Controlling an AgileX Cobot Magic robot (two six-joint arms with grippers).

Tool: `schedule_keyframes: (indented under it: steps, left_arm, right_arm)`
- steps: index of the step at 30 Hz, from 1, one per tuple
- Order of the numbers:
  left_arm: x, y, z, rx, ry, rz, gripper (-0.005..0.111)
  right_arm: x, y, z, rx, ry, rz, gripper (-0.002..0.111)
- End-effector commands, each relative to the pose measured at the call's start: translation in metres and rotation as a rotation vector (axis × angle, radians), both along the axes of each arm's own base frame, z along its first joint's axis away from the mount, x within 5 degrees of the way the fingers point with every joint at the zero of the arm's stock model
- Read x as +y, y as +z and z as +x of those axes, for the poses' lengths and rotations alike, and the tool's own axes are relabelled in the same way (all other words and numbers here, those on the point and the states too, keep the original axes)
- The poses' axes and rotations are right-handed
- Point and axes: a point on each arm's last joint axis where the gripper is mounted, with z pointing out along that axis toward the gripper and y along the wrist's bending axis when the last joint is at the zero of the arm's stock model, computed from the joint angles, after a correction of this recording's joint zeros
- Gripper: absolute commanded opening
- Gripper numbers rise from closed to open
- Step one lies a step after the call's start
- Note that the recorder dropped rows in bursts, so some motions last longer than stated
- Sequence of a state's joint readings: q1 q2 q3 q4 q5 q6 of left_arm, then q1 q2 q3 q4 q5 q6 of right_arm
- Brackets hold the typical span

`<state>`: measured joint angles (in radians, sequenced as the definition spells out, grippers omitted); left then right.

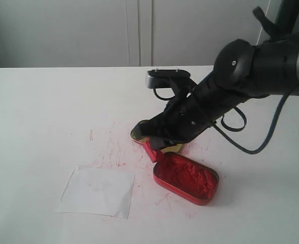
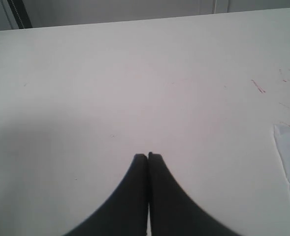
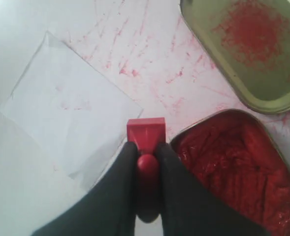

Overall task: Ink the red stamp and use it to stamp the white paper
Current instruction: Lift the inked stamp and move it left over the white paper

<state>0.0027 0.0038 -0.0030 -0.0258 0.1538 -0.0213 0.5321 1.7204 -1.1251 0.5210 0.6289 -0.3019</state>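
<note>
Only the right wrist view shows the grasp plainly. The right end effector (image 3: pixel 145 147) has its two dark fingers clamped on the knobbed handle of the red stamp (image 3: pixel 145 132). The stamp's square flat base sits just beside the rim of the red tin (image 3: pixel 228 172), on the side toward the white paper (image 3: pixel 71 110); whether the stamp touches the tin cannot be told. From the exterior view the arm hides most of the gold lid (image 3: pixel 248 54), which lies just beside the tin. The wrist camera shows the lid's shallow, smooth olive-gold inside dusted with red. The tin is a glossy rounded rectangle packed with lumpy, wet-looking red paste. The paper lies near the tin but apart from it, flat on the white bench (image 1: pixel 37 112). It is thin, slightly translucent and creased, with faint red marks. Red streaks smear the bench between the paper and the tin. The left end effector (image 2: pixel 148 157) appears only in its own wrist view, its jaws pressed together on nothing over bare bench.
</note>
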Motion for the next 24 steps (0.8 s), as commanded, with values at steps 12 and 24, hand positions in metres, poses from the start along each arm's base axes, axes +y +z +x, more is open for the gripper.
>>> schedule_keyframes:
  steps: [12,24]
  left_arm:
    - [0.0,0.0,0.0,-0.004,-0.002,0.0,0.0]
    - [0.0,0.0,0.0,-0.004,-0.002,0.0,0.0]
  right_arm:
    - [0.063,0.02,-0.02,-0.042,0.15,-0.126,0.0]
    - [0.113,-0.001,-0.033,-0.052,0.211,-0.235,0.0]
